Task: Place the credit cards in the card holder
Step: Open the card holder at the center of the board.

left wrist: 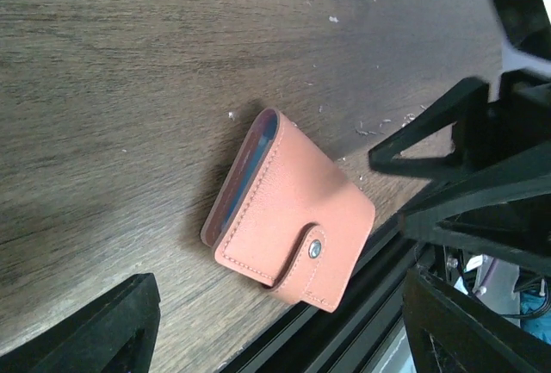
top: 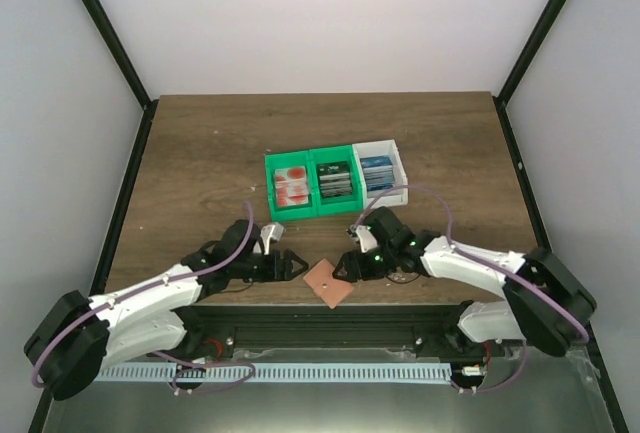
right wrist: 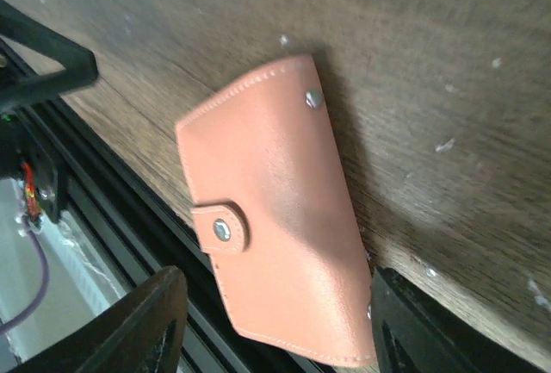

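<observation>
Card holder point(top: 328, 282) snapped shut, flat at the table's point(top: 200, 153) near edge, turned diagonal, one corner overhanging. Lies between left gripper point(top: 297, 265) and right gripper point(top: 345, 269); both spread wide, gripping nothing.

Ahead of the left hand point(top: 298, 266) the wallet point(top: 328, 282) lies flat on the surface point(top: 200, 173). Just past it the right hand point(top: 343, 270) faces back, so the straight way through is blocked. Both hands' jaws stand apart around the wallet. One right finger point(right wrist: 448, 338) is just beside the wallet's edge, and the other stands off with a gap. On the near side of both hands the wallet's corner juts over the surface's edge, where a black rail point(top: 330, 315) runs close along it. Beyond the hands the row of bins point(top: 310, 210) stands well apart, with bare wood between. Outward of each hand, bare wood runs to the side frame point(top: 123, 203).
</observation>
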Robot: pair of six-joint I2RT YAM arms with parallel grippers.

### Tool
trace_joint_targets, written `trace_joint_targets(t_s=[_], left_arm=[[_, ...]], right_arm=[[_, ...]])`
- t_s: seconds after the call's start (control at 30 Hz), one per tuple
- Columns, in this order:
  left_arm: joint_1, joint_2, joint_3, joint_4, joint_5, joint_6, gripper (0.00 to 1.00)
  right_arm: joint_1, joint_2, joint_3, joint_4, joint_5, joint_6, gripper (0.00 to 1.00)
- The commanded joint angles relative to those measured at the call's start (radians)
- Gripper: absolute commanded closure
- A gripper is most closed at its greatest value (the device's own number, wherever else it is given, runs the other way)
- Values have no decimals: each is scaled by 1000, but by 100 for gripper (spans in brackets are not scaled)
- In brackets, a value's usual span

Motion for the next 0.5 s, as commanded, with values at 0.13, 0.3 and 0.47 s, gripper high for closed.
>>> trace_joint_targets(t_s=[0.13, 0.3, 0.47], left_arm=[[-3, 60, -32, 112, 7, -37, 29], [-5, 82, -55, 130, 4, -43, 32], [-4, 113, -61, 155, 3, -41, 33]], right_arm=[[87, 158, 37, 50, -6, -15, 53], [87, 200, 37, 67, 0, -22, 63], [87, 237, 35, 101, 17, -17, 76]])
